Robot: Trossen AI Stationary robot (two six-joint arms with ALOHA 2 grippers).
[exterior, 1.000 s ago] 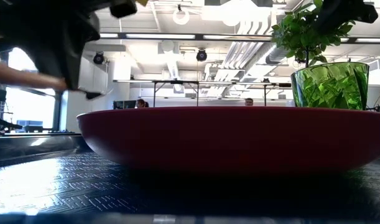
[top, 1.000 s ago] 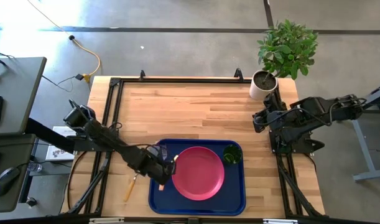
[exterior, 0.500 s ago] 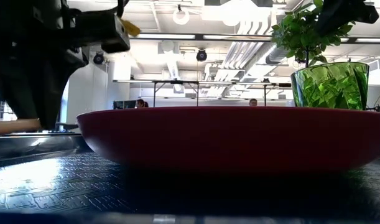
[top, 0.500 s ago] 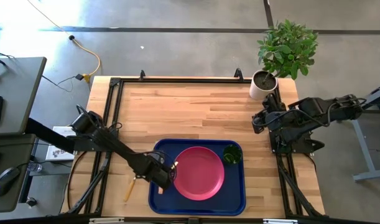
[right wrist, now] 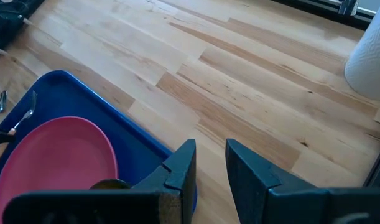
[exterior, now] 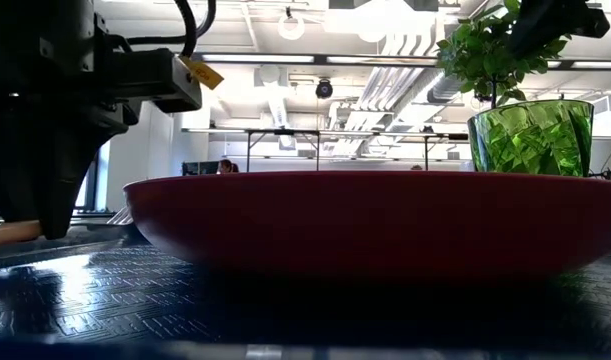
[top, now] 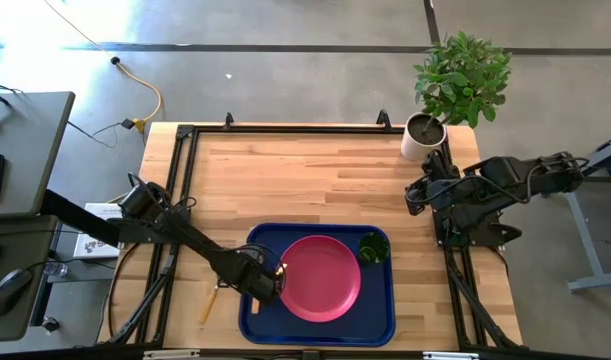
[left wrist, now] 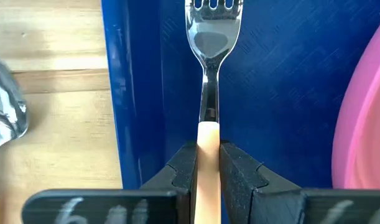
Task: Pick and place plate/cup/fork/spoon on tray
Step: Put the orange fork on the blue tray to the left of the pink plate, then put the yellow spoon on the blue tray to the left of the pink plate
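Clamping the orange-tan handle between its two dark fingers (left wrist: pixel 183 171), the left gripper (left wrist: pixel 208 167) holds the fork (left wrist: pixel 209 56) with its tines pointing away over the dark-blue tray (left wrist: pixel 277 74); the fork runs along the strip of tray floor between the raised rim and the pink plate (left wrist: pixel 367 118), seemingly so that it can be laid down beside the plate and not on it; whether the fork already touches the tray I cannot tell.

In the high view that gripper (top: pixel 265 281) sits at the lower middle of the frame, at the left edge of the plate (top: pixel 320 277), inside the tray (top: pixel 381 318); the cup (top: pixel 373 248) stands in the tray's upper right corner, just beside the plate, so plate and cup look placed.

The spoon (left wrist: pixel 6 118) lies off the tray on the wooden worktop (top: pixel 315 180), at the left edge of the left wrist view; its handle (top: pixel 209 301) shows left of the tray in the high view; judging by that, it is the piece yet to be moved.

The right gripper (right wrist: pixel 208 168) waits at the right of the worktop near the potted plant (top: pixel 460 85), its fingers apart and holding nothing.
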